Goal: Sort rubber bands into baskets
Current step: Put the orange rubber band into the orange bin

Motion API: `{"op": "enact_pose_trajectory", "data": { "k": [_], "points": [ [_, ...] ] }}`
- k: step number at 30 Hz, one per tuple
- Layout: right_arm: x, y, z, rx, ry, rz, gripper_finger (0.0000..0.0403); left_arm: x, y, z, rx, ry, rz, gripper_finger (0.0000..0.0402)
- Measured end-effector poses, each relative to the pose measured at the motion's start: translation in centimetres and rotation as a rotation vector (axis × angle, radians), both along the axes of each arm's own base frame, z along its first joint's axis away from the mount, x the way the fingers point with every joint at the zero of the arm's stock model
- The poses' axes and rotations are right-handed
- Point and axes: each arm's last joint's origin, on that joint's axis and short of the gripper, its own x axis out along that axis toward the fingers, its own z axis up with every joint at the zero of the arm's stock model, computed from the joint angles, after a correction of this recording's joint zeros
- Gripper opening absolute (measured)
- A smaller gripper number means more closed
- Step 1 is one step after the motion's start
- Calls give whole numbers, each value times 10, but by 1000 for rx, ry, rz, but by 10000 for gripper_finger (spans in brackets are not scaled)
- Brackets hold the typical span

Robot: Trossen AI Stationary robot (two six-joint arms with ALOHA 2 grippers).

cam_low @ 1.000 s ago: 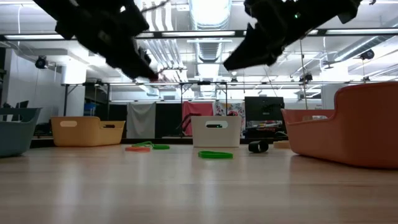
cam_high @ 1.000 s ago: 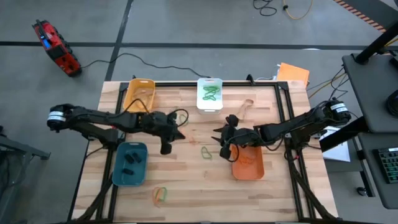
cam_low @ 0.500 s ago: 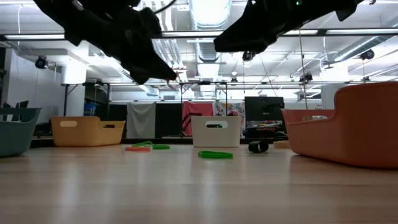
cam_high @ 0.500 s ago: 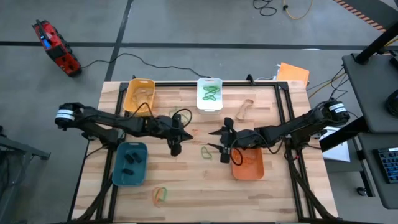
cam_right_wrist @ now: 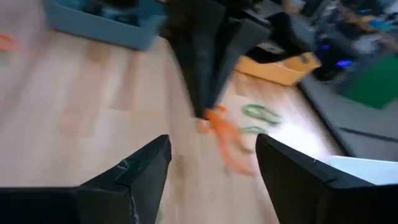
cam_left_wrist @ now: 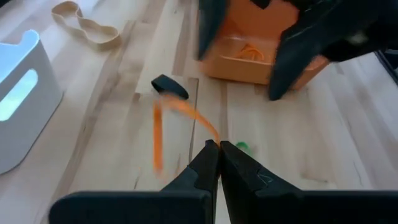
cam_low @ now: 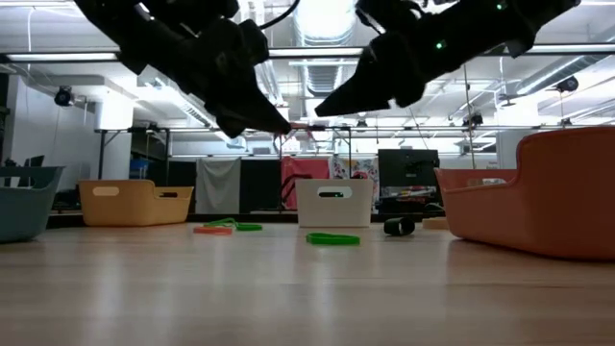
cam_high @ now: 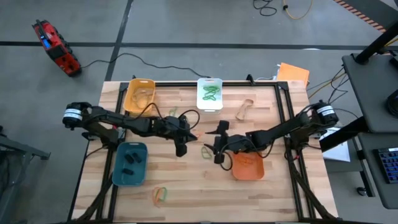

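We see wooden table (cam_high: 186,186) on grey floor — red-and-black device (cam_high: 56,48) lying off far left corner, black cable (cam_high: 118,57) trailing from it. Yellow cable (cam_high: 298,9) coiled beyond — keyboard (cam_high: 388,163) at right edge.

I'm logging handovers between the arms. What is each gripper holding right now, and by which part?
The left gripper pinches an orange rubber band at one end of its loop; the rest dangles. The right gripper is open, holding nothing.
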Motion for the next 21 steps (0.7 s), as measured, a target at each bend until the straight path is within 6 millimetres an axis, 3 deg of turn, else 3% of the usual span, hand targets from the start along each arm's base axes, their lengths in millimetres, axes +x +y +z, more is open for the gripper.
{"op": "enact_pose_trajectory", "data": {
  "k": [13,17,21],
  "points": [
    [35,-2,-9,-252,91,-73,218,0,-1,3,-8,-19,-18,0],
    [42,-1,-10,-308,124,-79,182,0,-1,3,-8,-13,-19,0],
    [45,0,-9,-314,152,-76,119,0,-1,2,-5,-13,-21,0]
  ]
}}
